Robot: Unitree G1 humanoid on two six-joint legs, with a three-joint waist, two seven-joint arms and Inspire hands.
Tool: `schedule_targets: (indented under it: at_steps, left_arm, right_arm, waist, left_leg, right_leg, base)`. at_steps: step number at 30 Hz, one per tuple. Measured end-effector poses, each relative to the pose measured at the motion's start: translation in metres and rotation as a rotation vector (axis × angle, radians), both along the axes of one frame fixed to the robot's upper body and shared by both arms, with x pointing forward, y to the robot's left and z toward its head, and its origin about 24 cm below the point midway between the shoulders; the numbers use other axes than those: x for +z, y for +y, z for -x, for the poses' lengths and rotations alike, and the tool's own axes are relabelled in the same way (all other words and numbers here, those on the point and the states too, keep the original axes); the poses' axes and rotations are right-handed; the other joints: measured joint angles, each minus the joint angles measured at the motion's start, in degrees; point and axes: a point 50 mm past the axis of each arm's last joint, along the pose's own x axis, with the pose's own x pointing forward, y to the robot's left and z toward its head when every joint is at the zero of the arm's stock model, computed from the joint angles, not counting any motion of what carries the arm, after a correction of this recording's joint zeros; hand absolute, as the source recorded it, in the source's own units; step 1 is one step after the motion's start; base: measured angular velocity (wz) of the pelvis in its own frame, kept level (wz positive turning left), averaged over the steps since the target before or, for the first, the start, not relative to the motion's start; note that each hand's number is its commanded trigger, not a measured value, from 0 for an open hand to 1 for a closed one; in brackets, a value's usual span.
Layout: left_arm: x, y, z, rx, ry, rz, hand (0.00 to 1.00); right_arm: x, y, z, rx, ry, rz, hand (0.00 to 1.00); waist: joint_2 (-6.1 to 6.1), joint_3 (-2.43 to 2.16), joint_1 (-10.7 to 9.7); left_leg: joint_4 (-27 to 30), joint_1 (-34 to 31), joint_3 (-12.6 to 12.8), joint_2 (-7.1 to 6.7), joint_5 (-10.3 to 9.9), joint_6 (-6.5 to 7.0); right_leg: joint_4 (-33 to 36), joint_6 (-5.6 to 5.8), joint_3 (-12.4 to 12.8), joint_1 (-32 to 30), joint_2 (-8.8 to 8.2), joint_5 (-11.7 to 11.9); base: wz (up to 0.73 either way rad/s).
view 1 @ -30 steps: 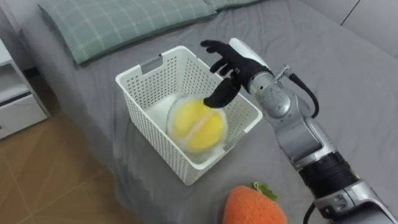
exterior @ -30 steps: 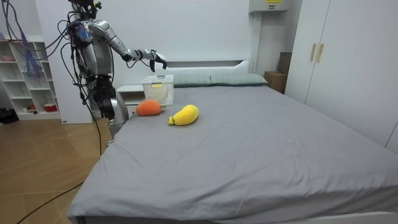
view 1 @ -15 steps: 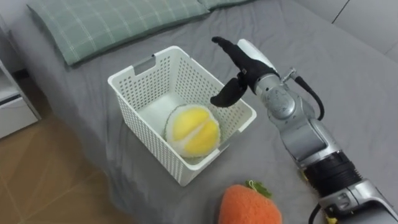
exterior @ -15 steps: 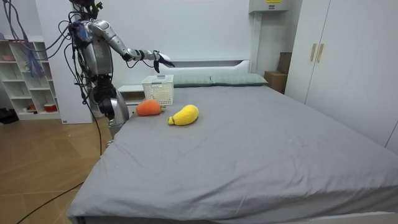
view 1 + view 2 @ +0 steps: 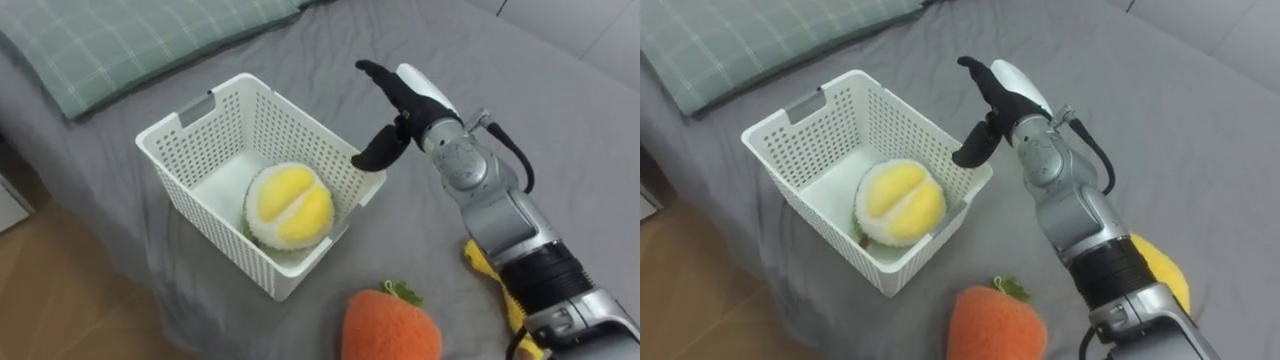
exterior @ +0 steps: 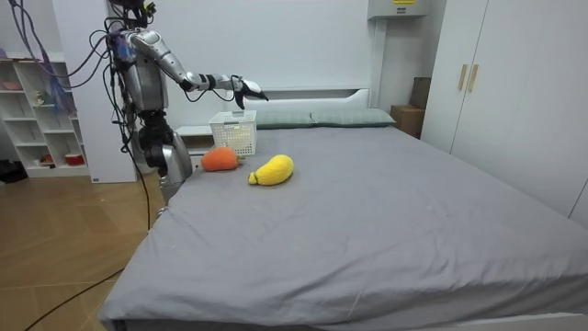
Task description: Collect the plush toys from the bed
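One toy is collected: a round yellow plush fruit (image 5: 288,205) lies in the white perforated basket (image 5: 190,105) on the grey bed (image 6: 367,211). Two seem left to gather: an orange plush (image 5: 392,325) with a green leaf top, near the basket, and a yellow plush (image 5: 1162,268) beside it, partly behind the robot's forearm. Standing at the bedside, the robot holds its right hand (image 5: 410,112) above the basket's corner, fingers straight, spread wide and empty.
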Motion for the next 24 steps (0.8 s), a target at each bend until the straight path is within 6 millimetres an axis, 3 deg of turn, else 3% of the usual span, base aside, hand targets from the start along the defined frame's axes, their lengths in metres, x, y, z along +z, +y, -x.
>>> schedule_targets:
  at_steps: [3,5,8,14,24]
  left_arm:
    - [0.0,0.0,-0.003,-0.003,-0.007,0.002,0.0]
    - [0.0,-0.001,-0.005,-0.006,-0.011,0.007,0.0]
    - [0.001,-0.002,-0.011,-0.008,-0.028,0.007,0.0]
    - [0.003,-0.003,-0.02,-0.01,-0.07,0.009,0.0]
    - [0.003,0.0,-0.018,-0.015,-0.077,0.011,0.0]
  right_arm:
    - [0.002,-0.008,-0.001,-0.03,-0.008,-0.012,0.0]
    - [0.002,-0.011,-0.001,-0.037,-0.011,0.001,0.0]
    - [-0.001,-0.02,0.002,-0.063,-0.006,0.002,0.0]
    - [-0.012,-0.044,0.011,-0.137,0.021,0.015,0.0]
    - [-0.037,-0.058,0.025,-0.177,0.098,0.019,0.0]
  waist:
    - [0.4,-0.16,-0.6]
    - [0.94,-0.48,-2.2]
    - [1.59,-0.76,-3.7]
    - [2.46,-1.21,-7.0]
    - [2.47,-1.28,-9.3]
  left_leg:
    - [-1.0,1.2,2.1,0.5,0.0,0.06]
    - [-1.4,2.0,3.5,0.74,-0.2,0.2]
    - [-1.4,2.5,5.9,1.24,-0.6,0.35]
    - [-2.6,4.1,7.9,1.59,-0.8,0.48]
    - [-3.6,5.8,10.7,2.22,-1.2,0.34]
  right_leg:
    - [0.1,0.01,2.5,-0.3,0.21,0.2]
    - [0.2,0.0,3.7,-0.2,0.24,0.2]
    - [0.9,0.02,4.9,-0.9,0.29,0.2]
    - [1.0,0.03,6.2,-0.8,0.36,0.4]
    - [1.0,0.01,7.7,-0.5,0.84,0.4]
  base:
    - [-0.4]
    - [-0.31]
    - [-0.34]
    - [-0.23]
    - [-0.14]
